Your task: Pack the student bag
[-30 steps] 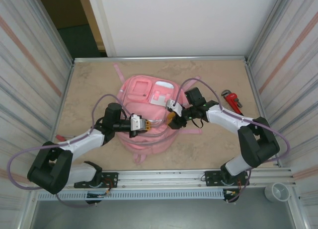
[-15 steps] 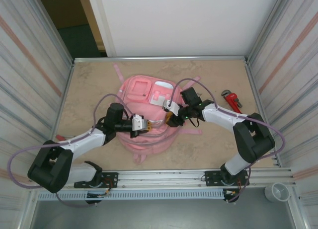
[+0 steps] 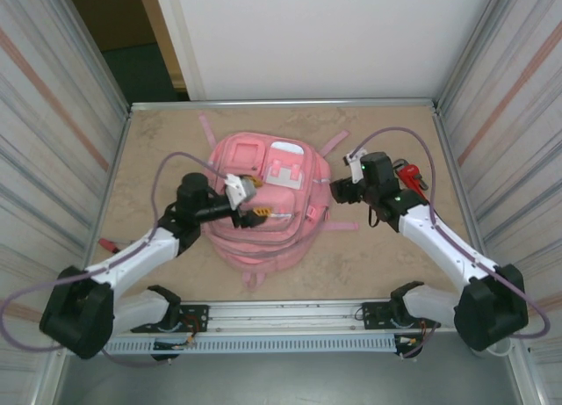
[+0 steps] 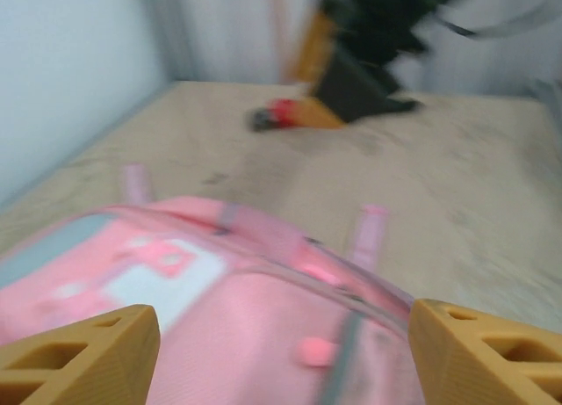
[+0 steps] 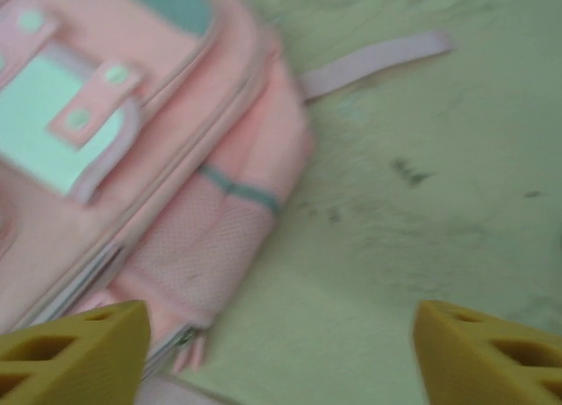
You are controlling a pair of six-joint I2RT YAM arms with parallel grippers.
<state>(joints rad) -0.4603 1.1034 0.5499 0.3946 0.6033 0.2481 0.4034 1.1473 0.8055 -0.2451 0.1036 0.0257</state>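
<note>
Both pincers opened in the last second. Left gripper (image 3: 253, 199): wide, empty, over the bag's front. Right gripper (image 3: 336, 192): wide, empty, pulled back to the bag's right side. Likely a closing step has finished, though I cannot confirm it.

Bag (image 3: 272, 229) lies flat mid-table (image 3: 386, 256): soft pink fabric, white patches, mesh side pocket (image 5: 198, 238), limp straps. Red metal wrench (image 3: 411, 170) is beside the right arm.
</note>
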